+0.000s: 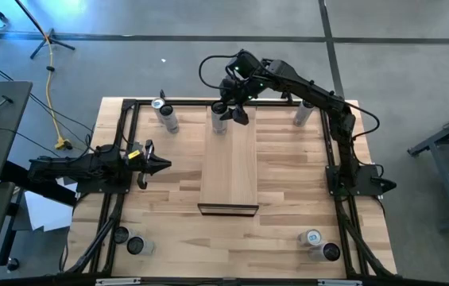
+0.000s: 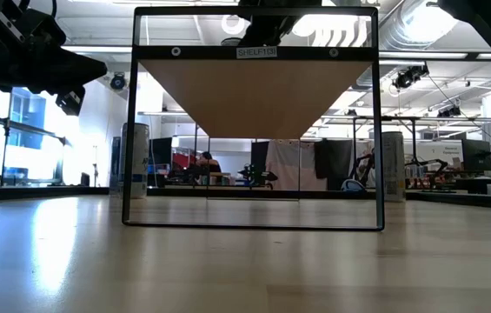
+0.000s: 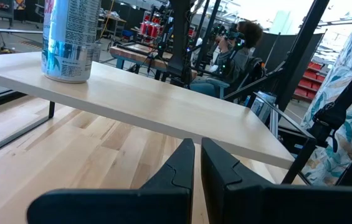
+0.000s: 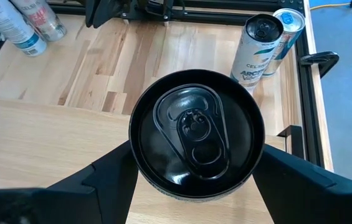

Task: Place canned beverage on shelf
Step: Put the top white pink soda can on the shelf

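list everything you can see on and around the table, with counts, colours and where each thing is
shelf: one, pale wood on a dark frame, middle of the table, running front to back
can on the shelf: one, black top, blue and white side, standing upright at the shelf's far end between the right gripper's fingers
cans at far left corner: two, silver and white
can at far right corner: one, silver
cans at near left corner: two, dark tops
cans at near right corner: two, pale and dark tops
table: one, butcher-block wood
person: one, seated in the room behind
left gripper: shut, waiting at the table's left side
right gripper: around the can on the shelf
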`<move>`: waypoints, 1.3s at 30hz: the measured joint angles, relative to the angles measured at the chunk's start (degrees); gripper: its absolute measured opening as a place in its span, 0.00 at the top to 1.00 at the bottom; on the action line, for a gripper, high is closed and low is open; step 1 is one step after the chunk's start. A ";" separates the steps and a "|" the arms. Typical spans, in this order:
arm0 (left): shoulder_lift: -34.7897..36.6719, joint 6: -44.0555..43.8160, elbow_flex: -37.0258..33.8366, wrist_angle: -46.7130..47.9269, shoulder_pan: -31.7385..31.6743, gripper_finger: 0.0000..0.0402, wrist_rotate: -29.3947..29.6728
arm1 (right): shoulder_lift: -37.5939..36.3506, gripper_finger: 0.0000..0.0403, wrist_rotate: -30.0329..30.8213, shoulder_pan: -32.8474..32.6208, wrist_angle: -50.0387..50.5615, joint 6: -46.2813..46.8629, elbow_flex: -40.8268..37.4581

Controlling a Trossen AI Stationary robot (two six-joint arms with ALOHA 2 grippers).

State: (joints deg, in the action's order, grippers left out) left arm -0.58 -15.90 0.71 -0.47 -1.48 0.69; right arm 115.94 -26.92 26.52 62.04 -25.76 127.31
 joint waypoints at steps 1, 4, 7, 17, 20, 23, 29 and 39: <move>0.01 0.00 0.00 0.00 0.00 0.99 0.00 | 0.00 0.30 -0.06 0.00 0.02 0.00 0.00; -0.02 0.00 0.02 0.00 0.00 0.99 0.00 | 0.00 0.30 -0.07 0.00 0.02 -0.01 0.00; -0.01 0.00 0.00 0.00 0.00 0.99 0.00 | 0.00 0.30 -0.05 0.00 0.02 0.00 0.00; -0.02 0.00 0.01 0.00 0.00 0.99 0.00 | 0.00 0.02 0.48 0.00 -0.04 0.12 0.00; 0.01 0.00 0.00 0.02 0.00 0.99 0.00 | 0.00 0.04 0.56 0.00 -0.04 0.20 0.00; -0.02 0.00 0.00 0.00 0.00 0.99 0.00 | 0.00 0.06 0.72 0.10 -0.16 0.01 0.03; 0.00 0.00 0.02 0.00 0.00 0.99 0.00 | 0.00 0.07 4.21 0.11 1.11 0.26 1.83; 0.01 0.00 0.00 0.00 0.00 0.99 0.00 | -0.07 0.07 4.45 0.52 9.00 -0.22 6.30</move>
State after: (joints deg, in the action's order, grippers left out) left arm -0.58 -15.90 0.71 -0.47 -1.48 0.69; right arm 115.87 -22.47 27.04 71.04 -25.98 133.61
